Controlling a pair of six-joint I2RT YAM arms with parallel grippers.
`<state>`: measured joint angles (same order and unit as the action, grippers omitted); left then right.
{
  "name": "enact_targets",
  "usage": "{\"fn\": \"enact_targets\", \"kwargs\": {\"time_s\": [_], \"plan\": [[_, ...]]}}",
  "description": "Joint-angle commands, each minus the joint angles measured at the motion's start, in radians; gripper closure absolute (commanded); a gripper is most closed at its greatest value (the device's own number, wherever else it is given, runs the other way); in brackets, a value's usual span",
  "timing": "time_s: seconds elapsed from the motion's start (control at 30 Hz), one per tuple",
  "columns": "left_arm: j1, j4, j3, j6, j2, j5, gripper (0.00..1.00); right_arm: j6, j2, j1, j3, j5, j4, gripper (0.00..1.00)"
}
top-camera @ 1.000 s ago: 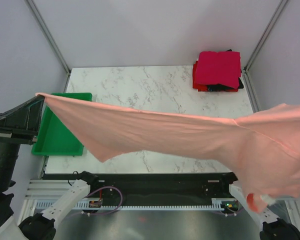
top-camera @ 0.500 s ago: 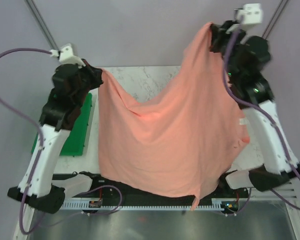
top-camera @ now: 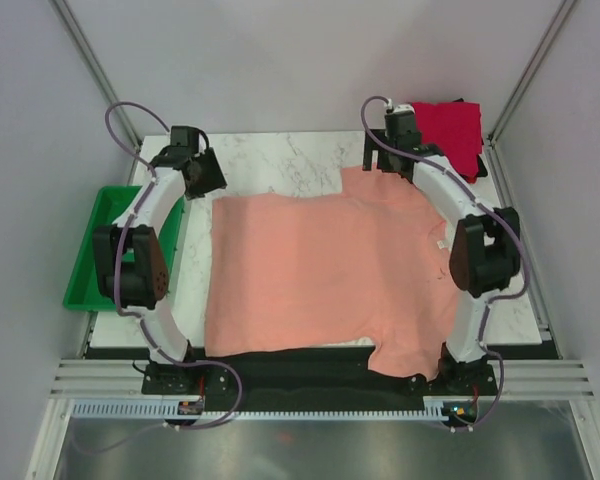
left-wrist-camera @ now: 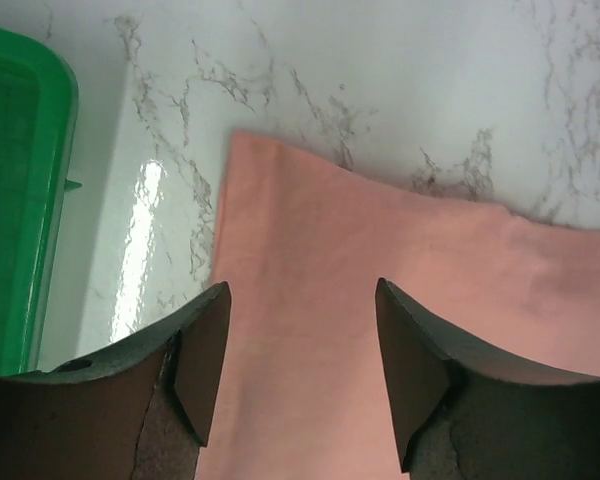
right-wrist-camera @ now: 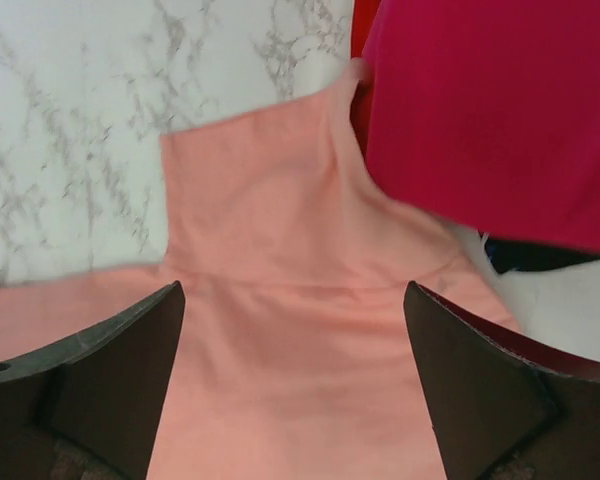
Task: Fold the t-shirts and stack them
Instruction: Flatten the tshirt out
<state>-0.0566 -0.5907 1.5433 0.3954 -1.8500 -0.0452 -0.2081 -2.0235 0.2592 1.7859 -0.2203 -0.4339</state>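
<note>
The salmon-pink t-shirt lies spread flat on the marble table, with its near hem drooping over the front edge at the right. My left gripper hovers open over the shirt's far left corner, with nothing between its fingers. My right gripper stands open over a sleeve at the far right, empty too. That sleeve touches the stack of folded t-shirts. The stack has a crimson one on top, with red and black edges showing beneath.
A green plastic tray sits at the table's left edge, and its rim shows in the left wrist view. Bare marble runs along the back between the two grippers. Both arms arch over the table's sides.
Both grippers held the pink shirt up in the air. It now lies flat on the table, and both grippers have opened and let go at its far corners.
</note>
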Motion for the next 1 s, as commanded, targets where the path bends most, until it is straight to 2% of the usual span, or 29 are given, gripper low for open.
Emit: {"fn": "enact_targets", "kwargs": {"time_s": [0.0, 0.1, 0.2, 0.33, 0.43, 0.6, 0.67, 0.87, 0.97], "plan": [[-0.022, 0.026, -0.049, -0.001, 0.221, 0.076, 0.33, -0.092, 0.310, 0.025, -0.206, 0.079, 0.144, 0.02], [-0.031, 0.029, -0.165, 0.037, 0.339, 0.085, 0.34, -0.137, 0.448, 0.026, -0.383, 0.146, 0.155, 0.02], [-0.045, 0.052, -0.297, 0.095, 0.428, 0.116, 0.35, -0.171, 0.489, 0.032, -0.520, 0.176, 0.150, 0.02], [-0.086, 0.161, -0.468, 0.180, 0.446, 0.174, 0.37, -0.182, 0.444, 0.032, -0.586, 0.131, 0.112, 0.02], [-0.123, 0.228, -0.534, 0.212, 0.370, 0.211, 0.38, -0.165, 0.366, 0.032, -0.557, 0.079, 0.064, 0.02], [-0.132, 0.296, -0.523, 0.220, 0.220, 0.223, 0.40, -0.136, 0.220, 0.032, -0.465, 0.010, -0.003, 0.02], [-0.132, 0.290, -0.483, 0.203, 0.126, 0.176, 0.41, -0.134, 0.171, 0.031, -0.422, 0.032, -0.011, 0.02], [-0.112, 0.134, -0.284, 0.184, -0.084, 0.026, 0.45, -0.125, -0.027, 0.038, -0.283, 0.101, -0.032, 0.04], [-0.106, 0.071, -0.191, 0.178, -0.133, -0.037, 0.45, -0.106, -0.125, 0.049, -0.134, 0.107, -0.069, 0.03]]}}
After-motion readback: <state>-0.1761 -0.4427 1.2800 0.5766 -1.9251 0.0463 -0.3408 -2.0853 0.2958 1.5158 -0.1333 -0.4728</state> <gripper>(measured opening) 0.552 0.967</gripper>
